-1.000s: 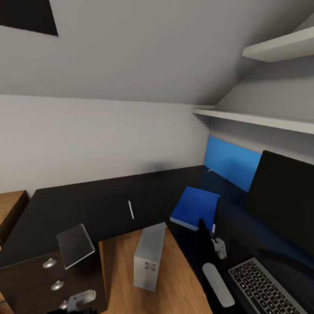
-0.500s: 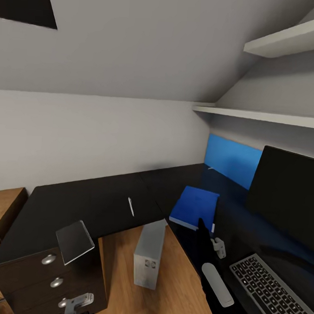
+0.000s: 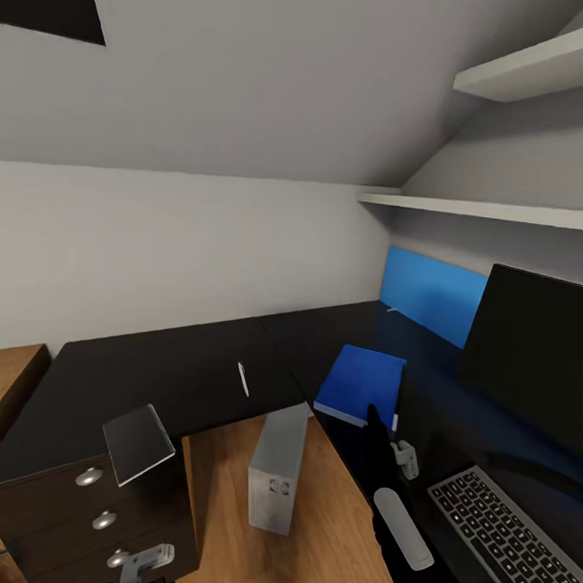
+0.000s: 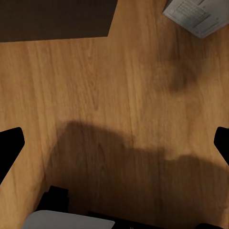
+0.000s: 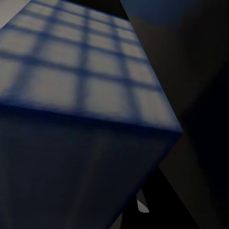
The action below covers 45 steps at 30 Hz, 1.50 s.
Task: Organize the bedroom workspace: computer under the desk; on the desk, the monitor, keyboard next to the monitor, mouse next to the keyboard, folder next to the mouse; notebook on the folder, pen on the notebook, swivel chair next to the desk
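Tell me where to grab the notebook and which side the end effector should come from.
Take the notebook by the corner that overhangs the front edge of the desk above the drawer unit. Come from the open floor side, level with the desktop. It lies flat and thin, so probably only that overhanging part lets a finger get underneath.

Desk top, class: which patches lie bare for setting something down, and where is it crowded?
The desk is bare between notebook and pen, and from the pen to the corner. It is crowded around the folder, keyboard and monitor.
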Tool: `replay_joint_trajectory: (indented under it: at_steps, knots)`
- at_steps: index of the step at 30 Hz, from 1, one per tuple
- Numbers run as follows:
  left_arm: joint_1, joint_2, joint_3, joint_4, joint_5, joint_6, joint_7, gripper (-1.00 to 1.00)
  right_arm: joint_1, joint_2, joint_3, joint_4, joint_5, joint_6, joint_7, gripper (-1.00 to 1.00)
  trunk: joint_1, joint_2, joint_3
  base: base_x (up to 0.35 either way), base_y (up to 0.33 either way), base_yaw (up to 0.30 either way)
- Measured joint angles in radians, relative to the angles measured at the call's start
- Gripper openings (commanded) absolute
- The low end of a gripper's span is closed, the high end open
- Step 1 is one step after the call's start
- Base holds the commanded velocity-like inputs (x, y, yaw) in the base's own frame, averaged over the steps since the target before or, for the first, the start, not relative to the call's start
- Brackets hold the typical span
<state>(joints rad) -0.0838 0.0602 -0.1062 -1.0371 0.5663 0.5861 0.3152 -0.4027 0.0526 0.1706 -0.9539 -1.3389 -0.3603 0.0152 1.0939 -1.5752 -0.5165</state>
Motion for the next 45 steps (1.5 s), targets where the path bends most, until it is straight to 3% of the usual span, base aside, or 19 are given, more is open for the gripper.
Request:
replay_joint_trajectory:
  at_steps: [4,7,11,18,21,32,45]
  knots:
    - [0.000,0.001,-0.003,0.003,-0.001,-0.004,-0.002,1.00,0.000,0.000,0.000,0.000,-0.001,0.000,0.000,-1.00,0.000,0.000,0.000,0.001,0.000,0.000]
    - [0.000,0.000,-0.006,0.040,-0.001,-0.101,-0.005,1.00,0.000,0.001,0.000,0.000,-0.002,0.000,0.000,-1.00,0.000,0.000,0.000,0.125,0.031,0.000]
    - [0.000,0.000,-0.007,0.059,-0.001,-0.146,-0.007,1.00,0.000,0.000,-0.003,0.003,-0.003,0.000,0.000,-1.00,0.000,0.000,0.000,0.066,0.014,0.000]
    - [0.000,-0.001,-0.007,0.061,-0.001,-0.152,-0.008,1.00,0.000,0.001,-0.005,0.008,0.000,-0.015,-0.002,-1.00,0.000,0.000,0.000,0.005,0.001,0.000]
    - [0.000,-0.002,-0.006,0.061,-0.001,-0.152,-0.008,1.00,0.000,0.002,-0.004,0.019,-0.003,-0.098,-0.004,-1.00,0.000,0.000,0.000,0.000,0.000,0.000]
    - [0.000,-0.008,-0.008,0.057,0.000,-0.152,-0.011,1.00,0.000,0.004,-0.003,0.020,-0.003,-0.115,-0.004,-1.00,0.000,0.000,0.000,0.000,0.000,0.000]
    - [0.000,-0.018,-0.008,0.055,0.000,-0.153,-0.009,1.00,0.000,0.004,-0.001,0.020,-0.001,-0.115,-0.003,-1.00,0.050,-0.091,-0.041,0.000,0.000,0.000]
